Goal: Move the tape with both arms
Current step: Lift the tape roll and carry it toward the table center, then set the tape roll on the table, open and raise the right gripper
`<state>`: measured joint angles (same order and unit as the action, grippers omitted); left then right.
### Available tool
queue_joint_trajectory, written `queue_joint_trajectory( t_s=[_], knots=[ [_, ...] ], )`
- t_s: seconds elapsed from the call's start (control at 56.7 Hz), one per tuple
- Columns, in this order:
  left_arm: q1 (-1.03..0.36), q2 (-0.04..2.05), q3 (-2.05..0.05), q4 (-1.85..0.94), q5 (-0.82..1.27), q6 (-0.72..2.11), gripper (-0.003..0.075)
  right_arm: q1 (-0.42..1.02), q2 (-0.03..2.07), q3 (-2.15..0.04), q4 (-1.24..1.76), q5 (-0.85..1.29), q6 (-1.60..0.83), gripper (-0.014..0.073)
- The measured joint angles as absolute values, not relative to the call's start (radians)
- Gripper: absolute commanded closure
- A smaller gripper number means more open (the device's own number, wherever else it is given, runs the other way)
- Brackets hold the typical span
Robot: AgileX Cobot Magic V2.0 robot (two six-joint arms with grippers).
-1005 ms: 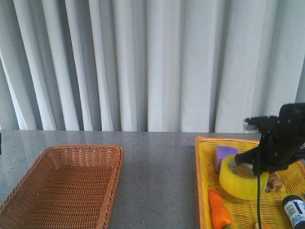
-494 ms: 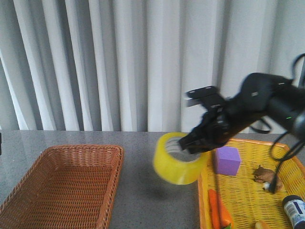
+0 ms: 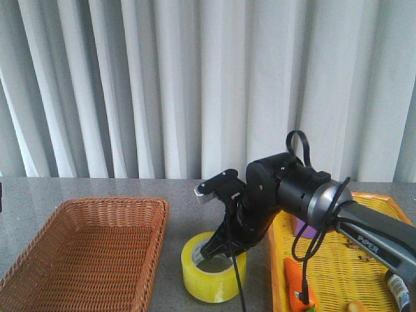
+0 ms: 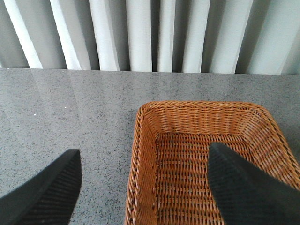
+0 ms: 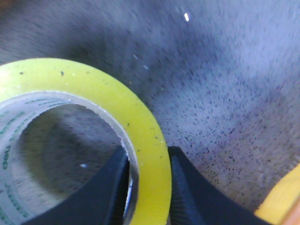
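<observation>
The yellow tape roll (image 3: 214, 276) is held just above the grey table between the wicker basket and the yellow tray. My right gripper (image 3: 218, 250) is shut on its wall, one finger inside the white printed core and one outside; the right wrist view shows the roll (image 5: 117, 112) pinched between the two black fingers (image 5: 187, 187). My left gripper (image 4: 145, 187) is open and empty, one finger over the grey table and the other over the brown wicker basket (image 4: 140, 140). The left arm does not show in the front view.
The brown wicker basket (image 3: 78, 214) stands at the front left. A yellow tray (image 3: 383, 273) at the right holds a purple cube (image 3: 304, 229), an orange carrot (image 3: 296, 279) and a dark bottle (image 3: 400, 292). White curtains hang behind the table.
My right arm has carried the tape leftward out of the yellow tray, through the air, and is lowering it toward the table between tray and basket.
</observation>
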<state>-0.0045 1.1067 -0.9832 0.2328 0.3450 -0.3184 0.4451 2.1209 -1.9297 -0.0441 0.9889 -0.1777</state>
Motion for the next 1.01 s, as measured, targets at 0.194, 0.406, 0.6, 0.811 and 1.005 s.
queue_joint_trajectory(
  t_s=[0.194, 0.406, 0.6, 0.811, 1.005],
  knots=[
    [-0.005, 1.107, -0.983, 0.233, 0.345, -0.318, 0.0175, 0.441, 2.156, -1.930, -0.046, 0.974, -0.167, 0.0457],
    [-0.005, 1.107, -0.983, 0.233, 0.345, -0.318, 0.0175, 0.441, 2.169, -1.931, -0.039, 0.967, -0.157, 0.0282],
    [-0.005, 1.107, -0.983, 0.231, 0.345, -0.318, 0.0175, 0.441, 2.165, -1.957, -0.018, 0.968, -0.143, 0.0141],
    [-0.012, 1.107, -0.983, 0.208, 0.346, -0.318, 0.0175, 0.441, 2.101, -1.958, -0.030, 0.970, -0.128, 0.0119],
    [-0.071, 1.107, -0.983, 0.207, 0.346, -0.268, 0.0175, 0.424, 1.961, -1.958, -0.120, 0.950, -0.052, 0.0127]
  ],
)
